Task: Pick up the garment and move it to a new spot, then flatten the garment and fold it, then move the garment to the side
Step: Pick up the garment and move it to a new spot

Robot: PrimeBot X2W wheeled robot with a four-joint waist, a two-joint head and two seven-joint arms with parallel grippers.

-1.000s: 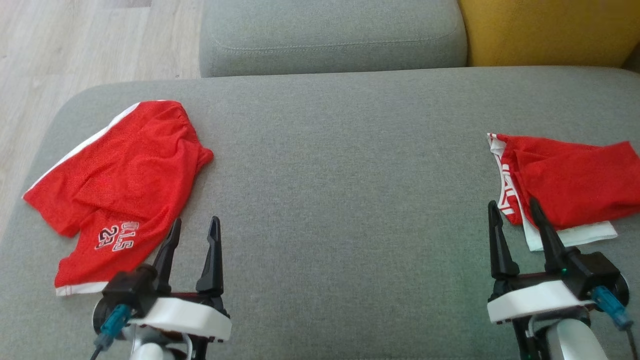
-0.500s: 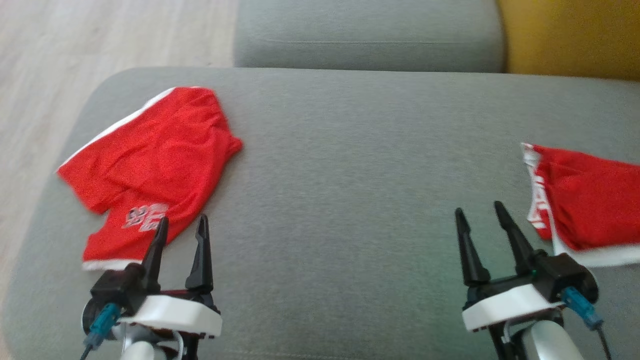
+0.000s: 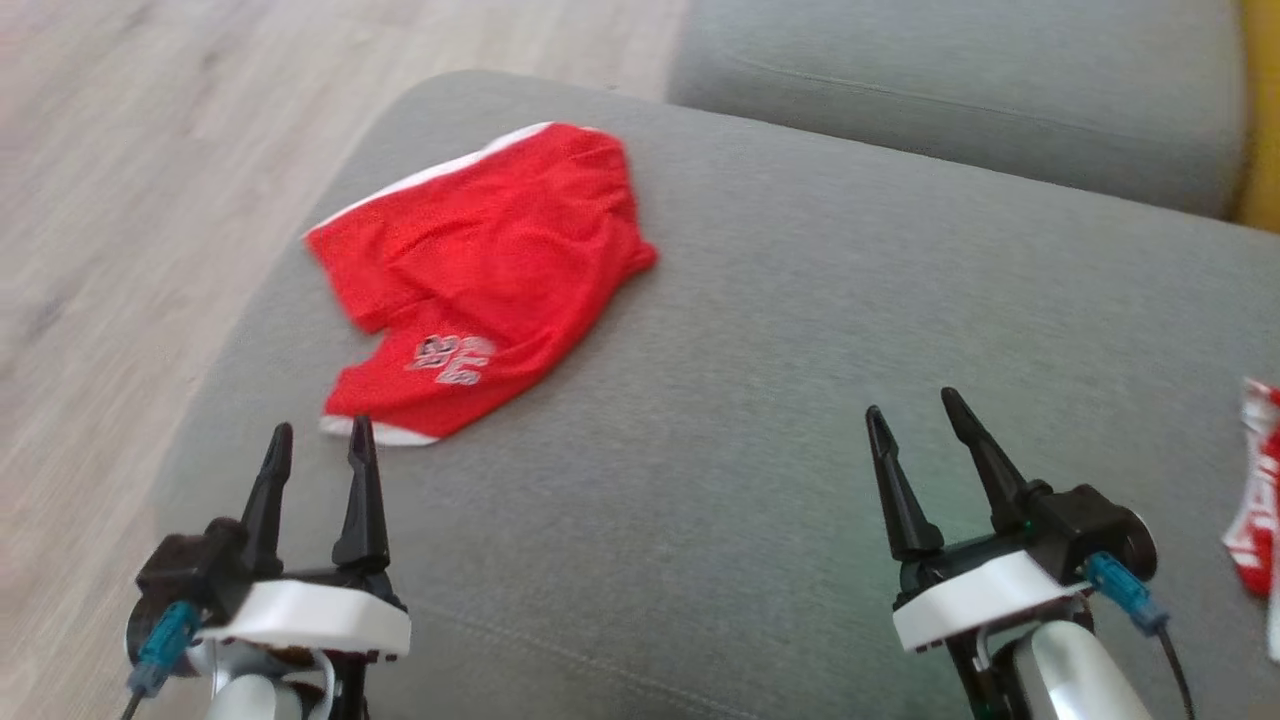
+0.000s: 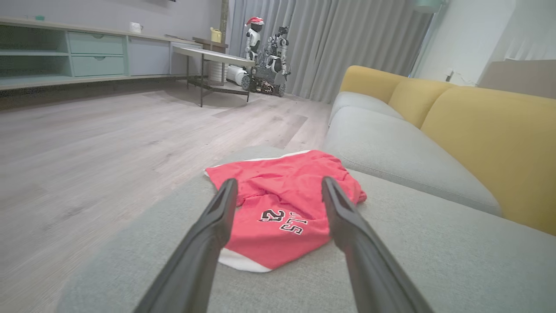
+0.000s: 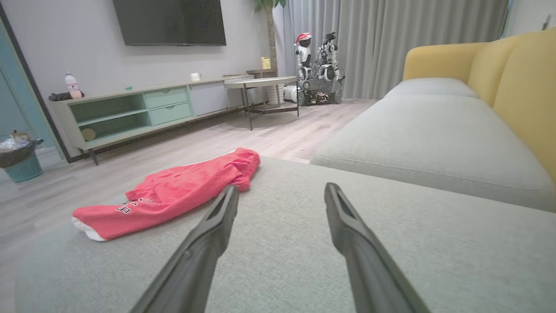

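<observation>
Hovering over the front left corner of the grey sofa cushion (image 3: 760, 330), the left gripper (image 3: 320, 432) has its fingers apart and empty; just beyond its tips lies the red garment (image 3: 485, 270), a rumpled pair of shorts with white trim, near the cushion's left edge; the right gripper (image 3: 912, 405) hangs over the front right part, fingers likewise apart, holding nothing; a red and white cloth (image 3: 1255, 500) lies farther right, cut off by the frame.
</observation>
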